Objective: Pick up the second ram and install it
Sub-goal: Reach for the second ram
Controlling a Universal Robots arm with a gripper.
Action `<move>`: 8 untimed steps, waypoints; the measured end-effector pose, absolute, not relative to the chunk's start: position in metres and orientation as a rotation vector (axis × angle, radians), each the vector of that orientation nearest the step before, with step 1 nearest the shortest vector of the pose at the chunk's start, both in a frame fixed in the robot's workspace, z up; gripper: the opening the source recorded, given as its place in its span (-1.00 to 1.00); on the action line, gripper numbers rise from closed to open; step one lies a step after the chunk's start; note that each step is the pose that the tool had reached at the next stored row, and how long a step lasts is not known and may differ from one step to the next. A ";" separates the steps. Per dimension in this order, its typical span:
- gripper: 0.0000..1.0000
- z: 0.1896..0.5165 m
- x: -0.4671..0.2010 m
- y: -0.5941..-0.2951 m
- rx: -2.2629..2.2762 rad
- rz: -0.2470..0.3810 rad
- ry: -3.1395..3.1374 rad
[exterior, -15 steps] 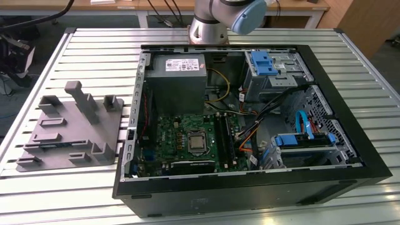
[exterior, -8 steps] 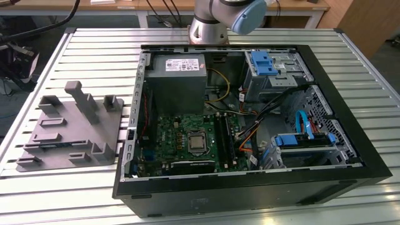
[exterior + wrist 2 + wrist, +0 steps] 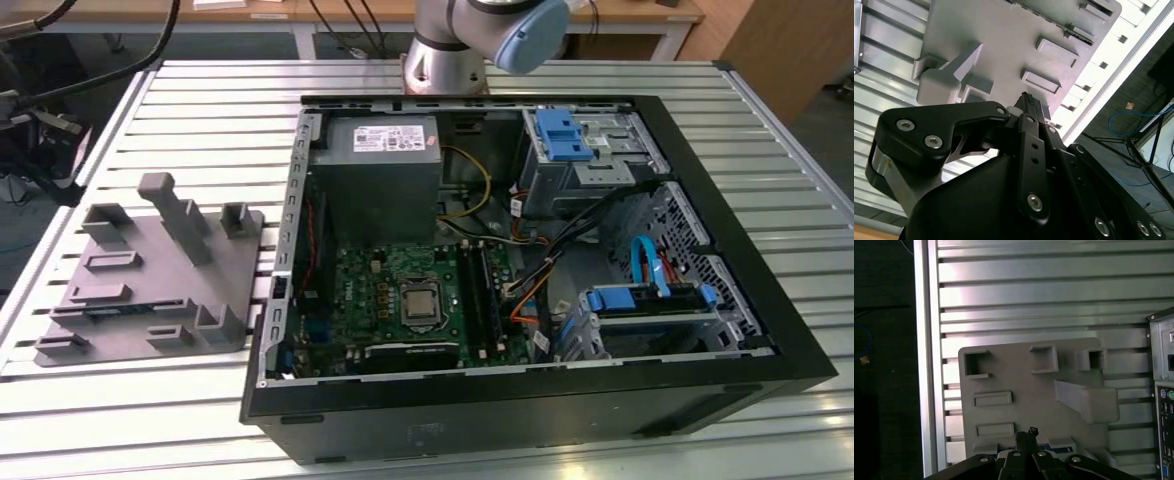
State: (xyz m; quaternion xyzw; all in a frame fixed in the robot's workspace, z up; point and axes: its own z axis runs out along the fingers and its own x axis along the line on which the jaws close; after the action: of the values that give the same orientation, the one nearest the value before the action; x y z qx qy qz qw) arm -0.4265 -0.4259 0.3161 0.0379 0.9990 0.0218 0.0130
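The second ram [image 3: 123, 308] is a thin blue-green strip lying in a slot of the grey moulded fixture [image 3: 147, 275], on the exterior view's left. In the first wrist view the ram [image 3: 1058, 446] shows as a blue edge at the fixture's [image 3: 1019, 385] near side, just past my gripper [image 3: 1026, 434]. The gripper hangs well above the fixture with its black fingers pressed together and nothing between them. The second wrist view shows the same shut gripper [image 3: 1026, 101] over the fixture [image 3: 1004, 45].
An open black computer case [image 3: 534, 400] lies on the slatted metal table [image 3: 200, 100], with the green motherboard [image 3: 400, 300] and its long memory slots [image 3: 478, 295] inside. The arm's base [image 3: 454, 45] stands behind the case. The table's edge [image 3: 929, 365] runs beside the fixture.
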 end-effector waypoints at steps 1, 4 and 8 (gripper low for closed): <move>-0.80 0.315 -0.427 -0.426 0.118 0.068 3.113; -0.80 0.310 -0.426 -0.426 0.118 0.068 3.113; -0.80 0.305 -0.426 -0.427 0.118 0.068 3.113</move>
State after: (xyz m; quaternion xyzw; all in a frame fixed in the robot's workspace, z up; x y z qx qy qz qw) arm -0.4265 -0.4268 0.3054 0.0379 0.9990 0.0218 0.0130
